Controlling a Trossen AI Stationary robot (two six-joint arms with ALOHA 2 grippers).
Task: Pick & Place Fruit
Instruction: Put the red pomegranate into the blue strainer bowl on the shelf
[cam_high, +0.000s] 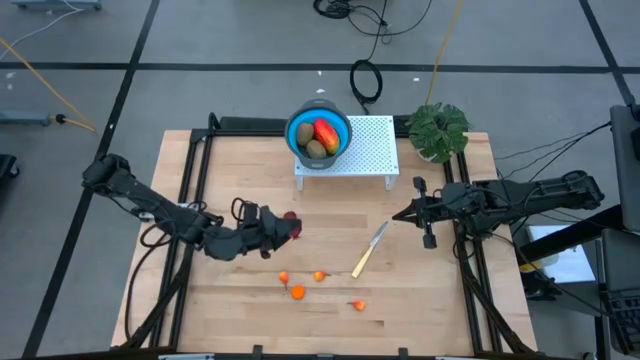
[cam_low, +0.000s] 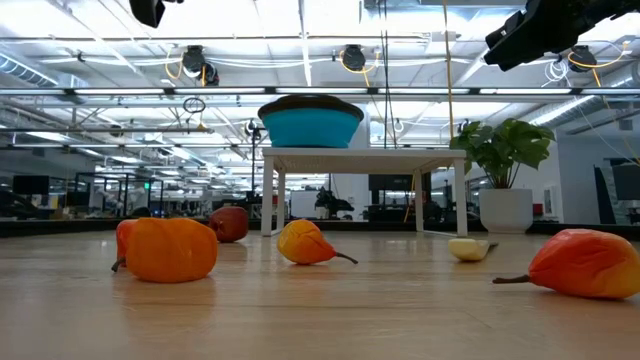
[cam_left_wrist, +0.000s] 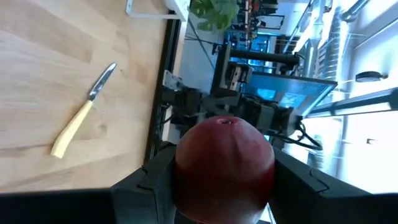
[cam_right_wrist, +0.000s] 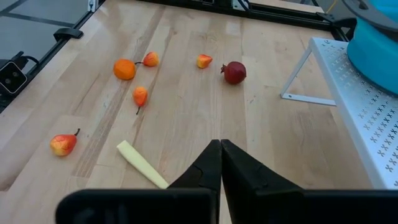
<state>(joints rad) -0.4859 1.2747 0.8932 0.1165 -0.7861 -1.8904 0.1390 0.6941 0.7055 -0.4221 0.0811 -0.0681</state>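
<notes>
The dark red fruit (cam_left_wrist: 224, 165) is sitting pinched between the left gripper's (cam_high: 283, 230) fingers, near the bench's (cam_high: 230, 300) centre. At its five o'clock, small orange fruits (cam_high: 298, 292) are lying loose, a knife (cam_high: 369, 250) beside them. At twelve o'clock, a blue bowl (cam_high: 297, 132) is holding more fruit. The right gripper (cam_right_wrist: 221, 163) is hovering at three o'clock, fingers pressed together.
</notes>
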